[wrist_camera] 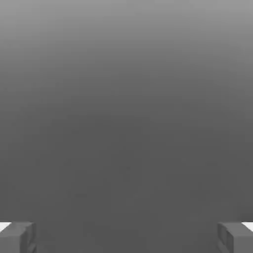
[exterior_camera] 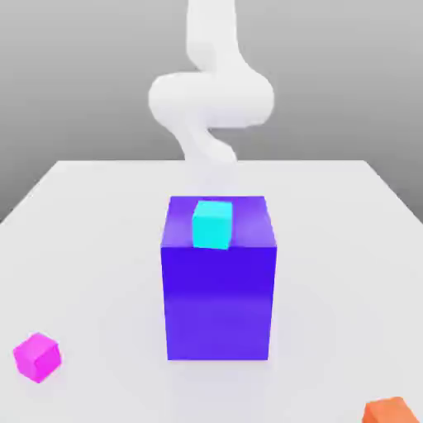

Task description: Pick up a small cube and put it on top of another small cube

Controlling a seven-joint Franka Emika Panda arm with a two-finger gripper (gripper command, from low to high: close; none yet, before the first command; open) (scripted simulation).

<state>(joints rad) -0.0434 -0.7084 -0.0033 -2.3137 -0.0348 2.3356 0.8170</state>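
The small magenta-pink cube (exterior_camera: pixel 37 357) lies on the white table (exterior_camera: pixel 99 215), near the front edge at the exterior view's left. A cyan cube (exterior_camera: pixel 212 225) sits on top of the big blue-violet block (exterior_camera: pixel 219 297) in the middle of the table. In the hand view my gripper (wrist_camera: pixel 126 239) is open: its two grey fingertips (wrist_camera: pixel 17 237) stand far apart, with nothing between them and plain grey background ahead. The white arm (exterior_camera: pixel 211 99) rises behind the block at the table's far side.
An orange cube (exterior_camera: pixel 388 411) lies at the front corner on the exterior view's right, partly cut off by the frame. The tall blue-violet block stands between the arm and the front of the table.
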